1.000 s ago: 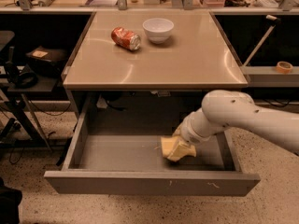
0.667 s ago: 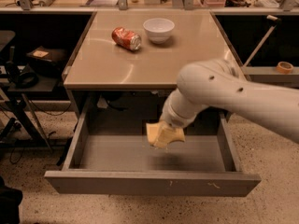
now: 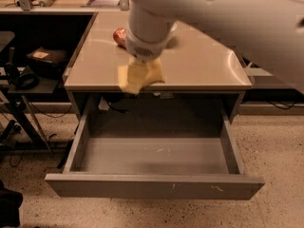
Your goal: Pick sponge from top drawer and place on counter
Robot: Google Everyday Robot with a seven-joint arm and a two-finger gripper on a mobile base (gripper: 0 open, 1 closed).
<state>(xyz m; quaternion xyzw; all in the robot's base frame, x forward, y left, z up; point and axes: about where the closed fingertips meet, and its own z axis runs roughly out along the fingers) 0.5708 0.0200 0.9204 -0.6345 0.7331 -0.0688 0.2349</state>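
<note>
My gripper [image 3: 141,76] hangs below the white arm [image 3: 147,27], over the front edge of the tan counter [image 3: 199,65]. It is shut on the yellow sponge [image 3: 129,81], which it holds a little above the countertop and which blurs together with the pale yellow fingers. The grey top drawer [image 3: 156,156] is pulled wide open below, and its flat floor shows nothing on it.
A red soda can [image 3: 118,34] lies on the counter behind the gripper, partly hidden by the arm. A dark side shelf [image 3: 45,56] with headphones [image 3: 21,77] stands to the left. The drawer's scuffed front panel [image 3: 152,186] juts toward me.
The gripper rose out of the drawer with the sponge and moved left and back, up to counter height. The drawer floor where the sponge lay is now bare.
</note>
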